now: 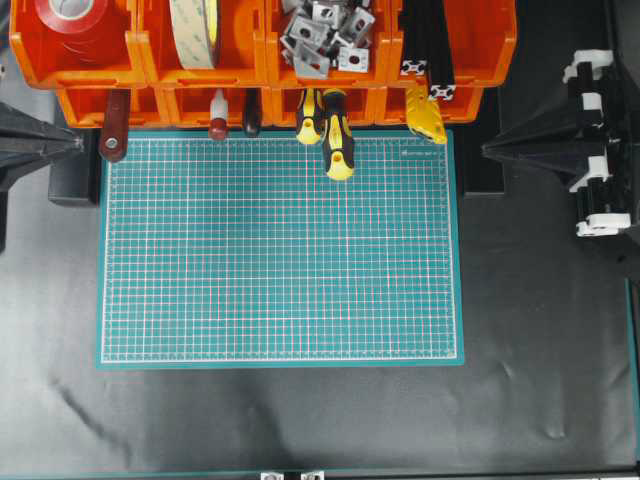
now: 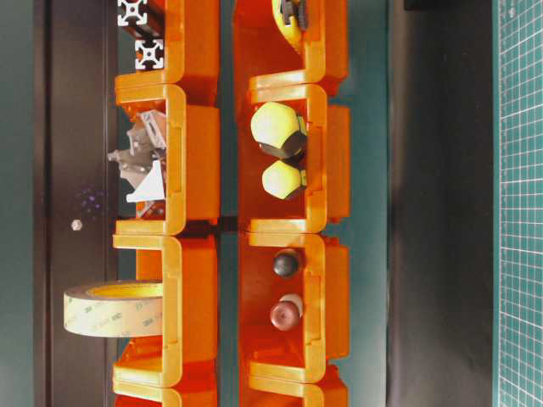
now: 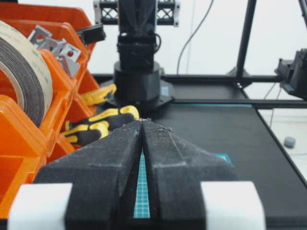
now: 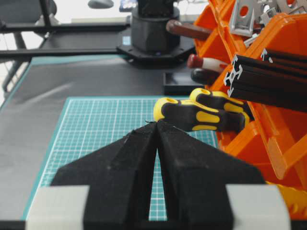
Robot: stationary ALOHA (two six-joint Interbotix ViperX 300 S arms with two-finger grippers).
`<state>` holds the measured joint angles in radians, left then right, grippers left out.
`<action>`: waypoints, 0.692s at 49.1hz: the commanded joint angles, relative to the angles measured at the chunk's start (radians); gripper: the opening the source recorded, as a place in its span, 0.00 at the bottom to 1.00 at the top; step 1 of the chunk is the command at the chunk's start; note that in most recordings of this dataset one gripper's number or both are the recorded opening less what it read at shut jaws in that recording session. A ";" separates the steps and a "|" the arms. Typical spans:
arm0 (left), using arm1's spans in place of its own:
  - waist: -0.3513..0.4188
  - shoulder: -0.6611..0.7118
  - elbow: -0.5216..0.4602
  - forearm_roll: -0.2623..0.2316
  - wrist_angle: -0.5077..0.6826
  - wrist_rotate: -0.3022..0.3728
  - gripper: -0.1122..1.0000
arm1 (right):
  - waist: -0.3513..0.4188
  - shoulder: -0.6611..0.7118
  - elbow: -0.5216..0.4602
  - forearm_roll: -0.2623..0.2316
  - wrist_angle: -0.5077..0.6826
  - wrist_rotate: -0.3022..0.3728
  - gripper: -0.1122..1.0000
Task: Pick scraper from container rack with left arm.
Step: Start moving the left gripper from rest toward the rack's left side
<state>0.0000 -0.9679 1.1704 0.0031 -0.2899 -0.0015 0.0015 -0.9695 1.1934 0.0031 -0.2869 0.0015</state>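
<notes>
The scraper [image 1: 114, 128] rests in the leftmost lower bin of the orange container rack [image 1: 150, 60] at the far edge of the surface [image 1: 540, 330], its reddish-brown handle sticking out toward the green cutting mat [image 1: 280, 250]. The left gripper [image 3: 143, 125] sits at the left side of the surface, well apart from the scraper, jaws closed together and holding nothing. The right gripper [image 4: 156, 127] sits at the right side, jaws likewise closed and empty. Two yellow-and-black screwdrivers [image 1: 336, 132] protrude from a bin further right.
</notes>
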 commanded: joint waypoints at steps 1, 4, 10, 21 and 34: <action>-0.020 0.023 -0.057 0.038 0.035 -0.040 0.15 | -0.011 0.020 -0.026 0.002 -0.009 0.015 0.12; -0.025 0.025 -0.098 0.041 0.098 -0.064 0.12 | -0.012 0.029 -0.021 0.023 0.000 0.018 0.17; -0.049 0.018 -0.202 0.046 0.287 -0.069 0.10 | -0.011 0.049 -0.018 0.051 0.006 0.052 0.09; -0.138 0.089 -0.451 0.063 0.769 0.002 0.10 | -0.011 0.041 -0.020 0.049 0.002 0.106 0.09; -0.202 0.287 -0.738 0.130 1.290 0.057 0.10 | 0.014 0.009 -0.028 0.057 0.006 0.130 0.09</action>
<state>-0.1795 -0.7302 0.5277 0.0966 0.8682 0.0552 0.0015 -0.9541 1.1934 0.0522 -0.2807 0.1243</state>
